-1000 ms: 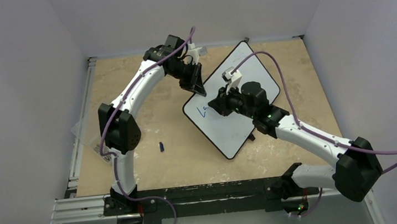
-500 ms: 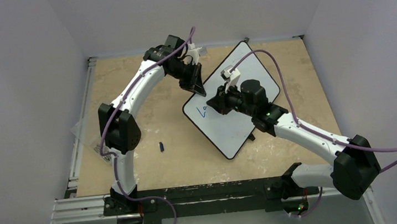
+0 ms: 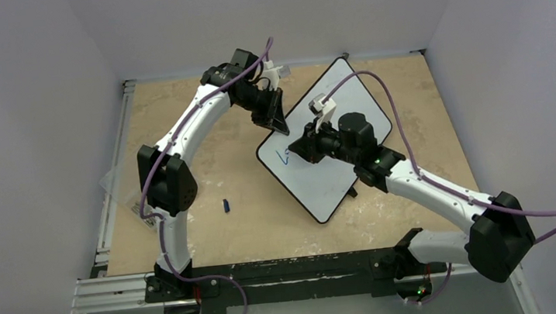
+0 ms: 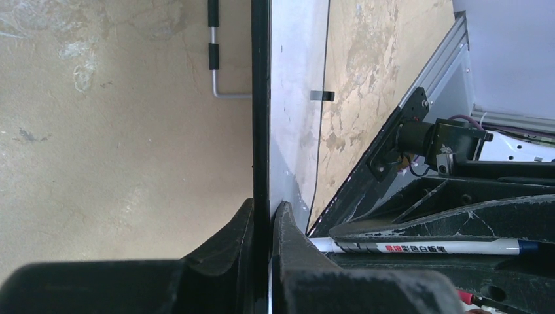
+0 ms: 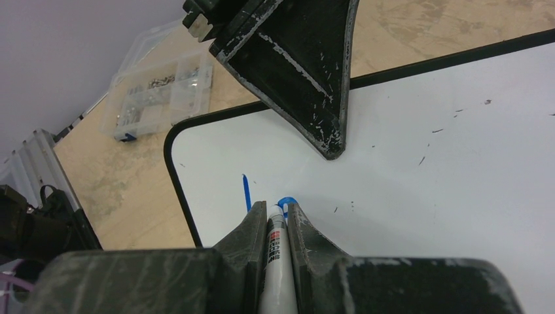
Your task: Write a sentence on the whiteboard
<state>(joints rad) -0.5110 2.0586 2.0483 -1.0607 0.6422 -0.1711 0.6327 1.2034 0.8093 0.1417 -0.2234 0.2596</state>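
On the desk (image 3: 214, 242), left jaws clamp the whiteboard (image 3: 325, 187), right jaws clamp the marker (image 5: 275, 252): press lightly, evenly.

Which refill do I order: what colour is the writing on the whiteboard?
Blue writing, clearest in the right wrist view.

The left arm (image 3: 188, 129) arches from lower left to upper centre, the left tool (image 3: 282, 126) pinched shut on the whiteboard (image 3: 326, 187) rim. The right arm (image 3: 434, 191) reaches in from lower right (elbow bent low), the right tool (image 3: 299, 151) clamped on a marker (image 5: 275, 255).
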